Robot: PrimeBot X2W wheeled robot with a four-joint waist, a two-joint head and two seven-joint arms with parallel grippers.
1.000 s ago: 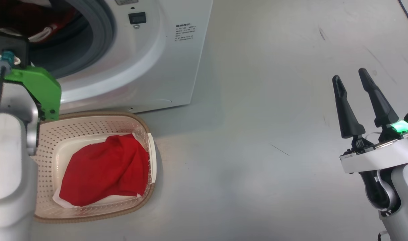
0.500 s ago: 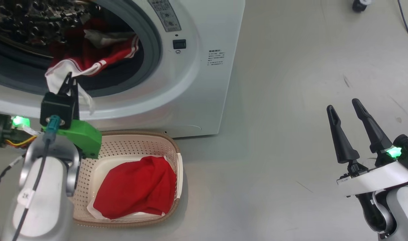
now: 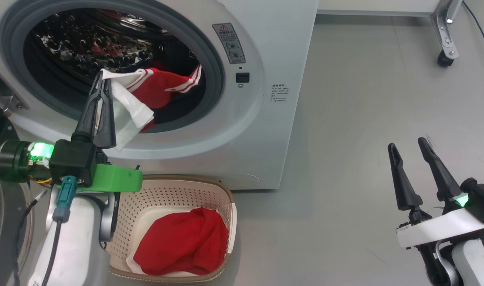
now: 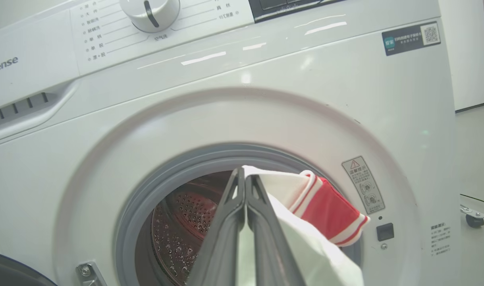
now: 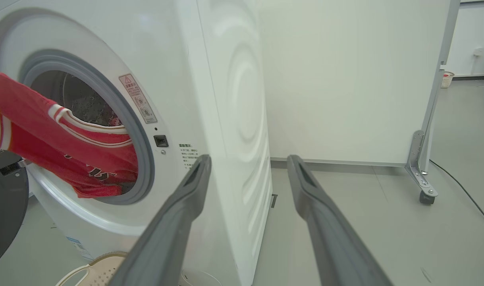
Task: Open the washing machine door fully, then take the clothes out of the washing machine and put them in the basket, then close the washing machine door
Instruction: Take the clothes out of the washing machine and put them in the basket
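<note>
Head view first: the left gripper (image 3: 102,79) is up at the mouth of the washing machine (image 3: 265,131). Its jaws are pinched tight on a white bit of the clothes (image 3: 158,89), and the red-and-white striped rest of it trails back into the drum. Right below, on the floor (image 3: 345,198) and just in front of the machine, sits the basket (image 3: 168,194) with a red garment (image 3: 182,242) already lying inside. The right gripper (image 3: 406,143) is way off to the right over bare floor, jaws spread wide, nothing in them.

Left wrist view: the two fingers are pressed together with white cloth caught between them. Red striped trim hangs to the right across the porthole's grey seal.

Right wrist view: jaws apart and empty, pointing past the machine's front corner. The red shirt hangs across the opening, and the washing machine door (image 5: 5,210) is swung open at the left edge.
</note>
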